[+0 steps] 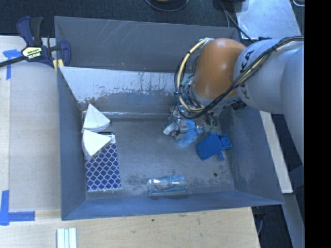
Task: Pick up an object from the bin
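Observation:
My gripper hangs low in the right half of the bin, below the orange wrist cover. Its metal fingertips sit at the left edge of a light blue translucent thing on the bin floor. Whether that thing is between the fingers I cannot tell. A dark blue plastic piece lies just to the right of it, touching or nearly touching it.
A clear crumpled packet lies near the front wall. At the left wall sit two white wedge-shaped pieces on top of a box with a blue and white lattice pattern. The arm comes in over the right rim.

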{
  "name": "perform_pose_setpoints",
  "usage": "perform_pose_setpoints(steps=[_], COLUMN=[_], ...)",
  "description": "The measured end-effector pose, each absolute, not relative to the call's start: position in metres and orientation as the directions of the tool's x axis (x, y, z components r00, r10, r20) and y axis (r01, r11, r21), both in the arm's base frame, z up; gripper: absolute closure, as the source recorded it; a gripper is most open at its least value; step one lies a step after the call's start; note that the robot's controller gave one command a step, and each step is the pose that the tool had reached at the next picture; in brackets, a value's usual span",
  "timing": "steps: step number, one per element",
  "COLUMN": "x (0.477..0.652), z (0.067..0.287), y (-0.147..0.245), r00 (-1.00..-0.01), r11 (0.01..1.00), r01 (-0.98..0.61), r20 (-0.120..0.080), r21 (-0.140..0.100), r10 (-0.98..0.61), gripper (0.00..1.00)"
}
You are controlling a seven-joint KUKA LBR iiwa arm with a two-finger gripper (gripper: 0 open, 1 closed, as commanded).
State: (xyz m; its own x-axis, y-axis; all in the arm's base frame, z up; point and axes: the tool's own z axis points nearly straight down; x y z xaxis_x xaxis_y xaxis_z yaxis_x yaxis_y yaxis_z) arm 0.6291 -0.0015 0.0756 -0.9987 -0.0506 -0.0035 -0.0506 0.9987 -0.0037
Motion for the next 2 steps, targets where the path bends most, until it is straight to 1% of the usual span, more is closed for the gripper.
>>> perform_pose_setpoints(steps=[1,2], x=[0.628,0.624], z=[0.113,0.142], y=[0.042,-0.038], r00=[-0.979,-0.997], r11=[0.979,0.997], r01=[-0.202,-0.072], r20=[-0.006,-0.009], r21=[-0.005,-0.004], r10=[-0.202,-0.072], gripper=[1.0,1.0])
